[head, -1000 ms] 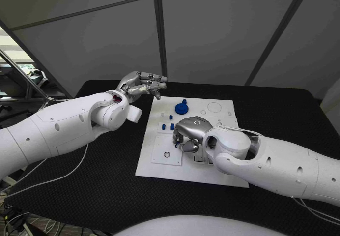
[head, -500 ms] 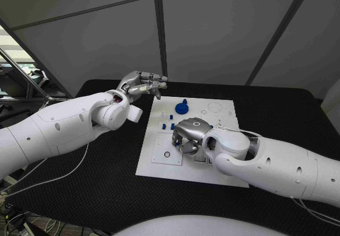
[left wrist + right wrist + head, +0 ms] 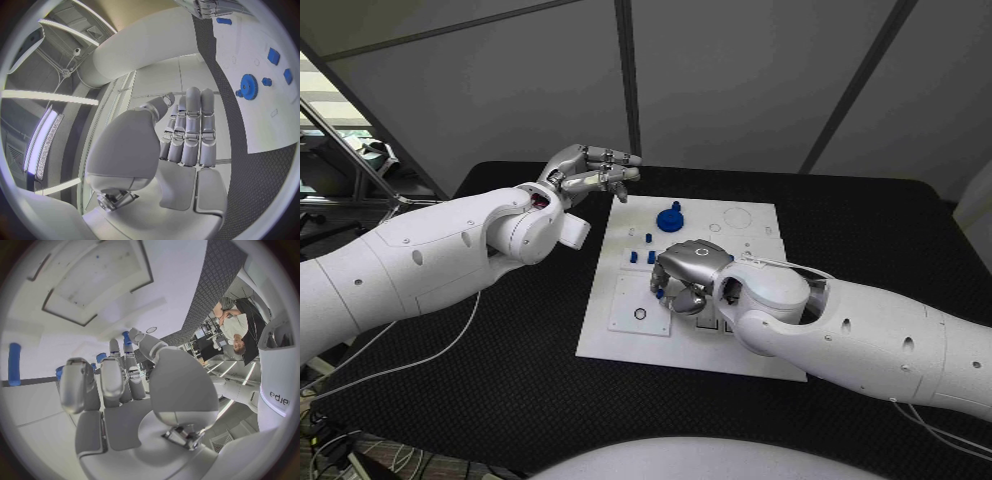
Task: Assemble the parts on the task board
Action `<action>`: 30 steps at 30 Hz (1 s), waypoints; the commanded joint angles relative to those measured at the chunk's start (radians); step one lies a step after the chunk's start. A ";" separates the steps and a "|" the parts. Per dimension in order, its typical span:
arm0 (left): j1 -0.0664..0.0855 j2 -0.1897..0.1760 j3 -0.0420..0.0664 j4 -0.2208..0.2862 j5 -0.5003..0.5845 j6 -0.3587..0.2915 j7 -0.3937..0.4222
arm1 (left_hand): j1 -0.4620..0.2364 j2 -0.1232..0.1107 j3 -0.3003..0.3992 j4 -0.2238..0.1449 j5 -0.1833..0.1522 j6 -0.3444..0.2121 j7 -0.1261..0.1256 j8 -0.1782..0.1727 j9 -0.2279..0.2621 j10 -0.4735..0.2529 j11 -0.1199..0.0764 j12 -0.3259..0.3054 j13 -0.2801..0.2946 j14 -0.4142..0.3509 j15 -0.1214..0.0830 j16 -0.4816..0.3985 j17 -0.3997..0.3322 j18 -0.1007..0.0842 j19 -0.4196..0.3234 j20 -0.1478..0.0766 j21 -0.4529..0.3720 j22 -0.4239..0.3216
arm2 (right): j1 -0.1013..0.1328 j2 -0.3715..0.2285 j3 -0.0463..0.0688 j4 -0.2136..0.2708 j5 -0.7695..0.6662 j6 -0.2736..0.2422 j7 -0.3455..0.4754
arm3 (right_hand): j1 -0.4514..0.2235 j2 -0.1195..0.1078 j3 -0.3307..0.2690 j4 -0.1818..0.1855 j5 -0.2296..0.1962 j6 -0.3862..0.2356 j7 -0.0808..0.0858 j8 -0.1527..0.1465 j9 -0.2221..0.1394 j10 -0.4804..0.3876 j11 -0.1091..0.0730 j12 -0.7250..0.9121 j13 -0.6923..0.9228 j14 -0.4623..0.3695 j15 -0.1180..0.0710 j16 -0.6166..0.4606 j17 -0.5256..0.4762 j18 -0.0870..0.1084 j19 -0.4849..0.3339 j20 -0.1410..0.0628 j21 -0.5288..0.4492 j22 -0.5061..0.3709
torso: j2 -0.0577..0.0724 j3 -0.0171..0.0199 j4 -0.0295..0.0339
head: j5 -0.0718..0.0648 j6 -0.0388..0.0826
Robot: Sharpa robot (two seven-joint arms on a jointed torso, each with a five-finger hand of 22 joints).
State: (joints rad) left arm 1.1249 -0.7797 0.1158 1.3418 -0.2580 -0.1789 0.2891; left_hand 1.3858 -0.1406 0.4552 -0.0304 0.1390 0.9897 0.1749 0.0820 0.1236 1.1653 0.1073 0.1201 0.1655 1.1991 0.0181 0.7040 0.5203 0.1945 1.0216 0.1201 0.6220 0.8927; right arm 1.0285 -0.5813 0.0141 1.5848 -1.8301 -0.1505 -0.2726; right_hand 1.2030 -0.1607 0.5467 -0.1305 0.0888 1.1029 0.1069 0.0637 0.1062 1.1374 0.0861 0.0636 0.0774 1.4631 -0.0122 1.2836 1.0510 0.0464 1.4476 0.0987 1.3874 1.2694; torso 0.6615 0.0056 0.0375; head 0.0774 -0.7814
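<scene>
My right hand point(image 3: 687, 277) hovers over the middle of the white board point(image 3: 625, 335), fingers curled; whether it grips anything I cannot tell. My left hand point(image 3: 589, 170) is partly open, empty, off the board's far corner. The blue pegs point(image 3: 642, 257) look light, stiff and slick; I'd pinch one by its sides.

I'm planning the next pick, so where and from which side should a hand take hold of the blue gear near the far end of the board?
Judging by its pose, the blue gear lies flat on the task board, so its toothed rim is the part to pinch, coming down from above. A small blue piece lies close beside it, so fingers should straddle the rim's other sides. The left hand hovers nearest.
</scene>
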 commanded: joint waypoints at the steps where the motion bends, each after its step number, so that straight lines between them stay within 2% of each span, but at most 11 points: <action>1: 0.002 0.001 0.001 0.001 0.005 0.013 -0.002 | 0.000 0.006 -0.001 -0.008 0.003 -0.003 0.006 -0.004 0.001 -0.007 0.000 -0.003 0.001 -0.001 0.005 -0.004 -0.001 -0.013 -0.003 0.005 -0.004 -0.001 | 0.001 -0.001 0.000 0.002 0.007 -0.066 0.013 | -0.001 -0.012 -0.002 0.005 -0.005 -0.006 -0.002 -0.001 -0.002 -0.011 0.000 -0.002 -0.001 0.007 0.008 -0.005 -0.006 0.021 -0.008 0.001 -0.008 -0.012 | 0.000 0.0006 -0.0001 | 0.000 0.002; 11: 0.002 0.002 0.001 -0.001 0.005 0.017 -0.004 | -0.001 0.006 -0.002 -0.008 0.003 -0.004 0.007 -0.005 0.001 -0.008 0.001 -0.004 0.001 -0.002 0.005 -0.005 -0.002 -0.013 -0.004 0.005 -0.004 -0.002 | 0.001 -0.023 0.000 0.023 0.012 -0.149 0.038 | 0.000 -0.015 -0.005 0.006 -0.005 -0.005 -0.003 0.001 -0.002 -0.009 0.000 0.001 0.000 0.009 0.009 -0.003 -0.003 0.021 -0.006 0.002 -0.007 -0.009 | -0.001 0.0015 -0.0002 | -0.001 0.006; 15: 0.002 0.002 0.001 -0.002 0.005 0.018 -0.004 | -0.001 0.006 -0.002 -0.008 0.003 -0.004 0.007 -0.005 0.001 -0.008 0.001 -0.004 0.001 -0.002 0.005 -0.005 -0.002 -0.013 -0.004 0.005 -0.004 -0.002 | 0.001 -0.059 0.001 0.054 0.029 -0.179 0.046 | 0.000 -0.018 -0.008 0.009 -0.005 -0.003 -0.001 0.002 -0.003 -0.003 -0.002 0.005 0.001 0.010 0.008 -0.004 -0.005 0.021 -0.006 0.003 -0.009 -0.012 | -0.001 0.0009 -0.0008 | -0.006 0.011; 19: 0.001 0.000 0.000 -0.001 0.005 0.019 -0.005 | -0.001 0.006 -0.002 -0.008 0.003 -0.004 0.007 -0.005 0.001 -0.008 0.001 -0.004 0.001 -0.002 0.005 -0.005 -0.002 -0.013 -0.004 0.005 -0.004 -0.002 | 0.002 -0.121 0.003 0.095 0.059 -0.170 0.034 | 0.001 -0.024 -0.012 0.009 -0.006 -0.004 -0.004 0.001 -0.004 -0.001 -0.002 0.005 0.002 0.009 0.007 -0.006 -0.009 0.022 -0.006 0.002 -0.010 -0.013 | -0.002 -0.0002 -0.0003 | -0.010 0.018; 20: 0.001 -0.001 0.000 -0.001 0.005 0.019 -0.005 | 0.000 0.006 -0.002 -0.008 0.003 -0.004 0.007 -0.005 0.001 -0.008 0.001 -0.004 0.002 -0.002 0.006 -0.006 -0.002 -0.013 -0.004 0.006 -0.005 -0.002 | 0.004 -0.138 0.005 0.102 0.067 -0.164 0.029 | 0.002 -0.025 -0.013 0.009 -0.006 -0.004 -0.004 0.001 -0.004 -0.001 -0.003 0.006 0.002 0.009 0.007 -0.006 -0.009 0.021 -0.005 0.002 -0.009 -0.011 | -0.002 -0.0006 -0.0009 | -0.013 0.020; 21: 0.001 -0.002 0.000 -0.001 0.005 0.020 -0.006 | 0.000 0.006 -0.002 -0.008 0.003 -0.005 0.007 -0.005 0.001 -0.009 0.001 -0.004 0.002 -0.002 0.006 -0.007 -0.002 -0.013 -0.004 0.006 -0.005 -0.002 | 0.006 -0.159 0.015 0.108 0.077 -0.151 0.020 | 0.004 -0.027 -0.013 0.009 -0.005 -0.004 -0.005 0.001 -0.004 0.001 -0.003 0.006 0.002 0.009 0.007 -0.006 -0.009 0.021 -0.005 0.002 -0.009 -0.011 | -0.002 -0.0010 -0.0014 | -0.016 0.023; 22: 0.001 -0.002 0.000 -0.001 0.005 0.020 -0.006 | 0.000 0.006 -0.002 -0.008 0.003 -0.005 0.007 -0.005 0.001 -0.009 0.001 -0.004 0.002 -0.002 0.006 -0.007 -0.002 -0.013 -0.004 0.006 -0.005 -0.002 | 0.007 -0.165 0.019 0.109 0.080 -0.147 0.018 | 0.005 -0.027 -0.013 0.008 -0.005 -0.004 -0.005 0.001 -0.004 0.001 -0.003 0.006 0.002 0.009 0.007 -0.006 -0.009 0.021 -0.004 0.002 -0.009 -0.011 | -0.002 -0.0008 -0.0019 | -0.017 0.023; 23: 0.001 -0.003 0.000 -0.001 0.005 0.020 -0.006 | 0.000 0.006 -0.002 -0.008 0.003 -0.005 0.007 -0.005 0.001 -0.009 0.001 -0.004 0.002 -0.002 0.006 -0.007 -0.002 -0.013 -0.004 0.006 -0.005 -0.002 | 0.010 -0.187 0.030 0.112 0.090 -0.136 0.010 | 0.007 -0.030 -0.014 0.007 -0.005 -0.005 -0.007 0.001 -0.005 0.001 -0.003 0.006 0.002 0.009 0.007 -0.007 -0.011 0.022 -0.007 0.002 -0.013 -0.017 | -0.003 -0.0005 -0.0027 | -0.019 0.027; 25: 0.001 -0.003 -0.001 -0.001 0.005 0.020 -0.006 | 0.000 0.006 -0.002 -0.008 0.003 -0.005 0.007 -0.005 0.001 -0.009 0.001 -0.004 0.002 -0.002 0.006 -0.007 -0.002 -0.013 -0.004 0.006 -0.005 -0.002 | 0.014 -0.205 0.039 0.111 0.096 -0.130 0.004 | 0.010 -0.035 -0.017 0.006 -0.005 -0.006 -0.008 0.000 -0.006 -0.001 -0.003 0.005 0.002 0.009 0.007 -0.008 -0.013 0.024 -0.009 0.002 -0.017 -0.024 | -0.002 -0.0001 -0.0026 | -0.023 0.032; 27: 0.001 -0.004 -0.001 -0.001 0.005 0.020 -0.007 | 0.000 0.006 -0.002 -0.008 0.003 -0.005 0.007 -0.005 0.001 -0.009 0.001 -0.004 0.002 -0.002 0.006 -0.007 -0.002 -0.013 -0.004 0.006 -0.005 -0.002 | 0.017 -0.225 0.054 0.105 0.101 -0.123 -0.003 | 0.015 -0.042 -0.021 0.004 -0.006 -0.011 -0.013 -0.001 -0.008 -0.008 -0.001 0.002 0.000 0.009 0.008 -0.010 -0.017 0.026 -0.014 0.003 -0.026 -0.037 | -0.002 0.0001 -0.0030 | -0.025 0.035; 30: 0.001 -0.003 -0.001 -0.003 0.005 0.021 -0.006 | 0.000 0.006 -0.002 -0.008 0.003 -0.005 0.007 -0.005 0.001 -0.009 0.001 -0.004 0.002 -0.002 0.006 -0.007 -0.002 -0.013 -0.004 0.006 -0.005 -0.002 | 0.021 -0.241 0.064 0.091 0.105 -0.113 -0.009 | 0.024 -0.051 -0.034 0.005 -0.008 -0.025 -0.018 -0.002 -0.015 -0.027 0.003 0.000 -0.004 0.007 0.011 -0.017 -0.029 0.030 -0.021 0.006 -0.040 -0.057 | -0.001 0.0010 -0.0014 | -0.028 0.039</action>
State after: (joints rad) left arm 1.1249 -0.7831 0.1141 1.3393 -0.2579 -0.1697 0.2812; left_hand 1.3858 -0.1407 0.4524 -0.0333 0.1390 0.9859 0.1786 0.0821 0.1236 1.1640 0.1058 0.1201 0.1662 1.1991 0.0181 0.7041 0.5196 0.1945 1.0216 0.1200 0.6221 0.8921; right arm 1.0476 -0.8203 0.0773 1.6795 -1.7520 -0.2795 -0.2646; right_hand 1.2280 -0.2017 0.5193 -0.1264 0.0842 1.0861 0.0900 0.0636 0.0934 1.1192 0.0892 0.0638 0.0757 1.4667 -0.0087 1.2720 1.0263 0.0622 1.4341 0.1038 1.3545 1.2206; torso 0.6594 0.0056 0.0352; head 0.0512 -0.7455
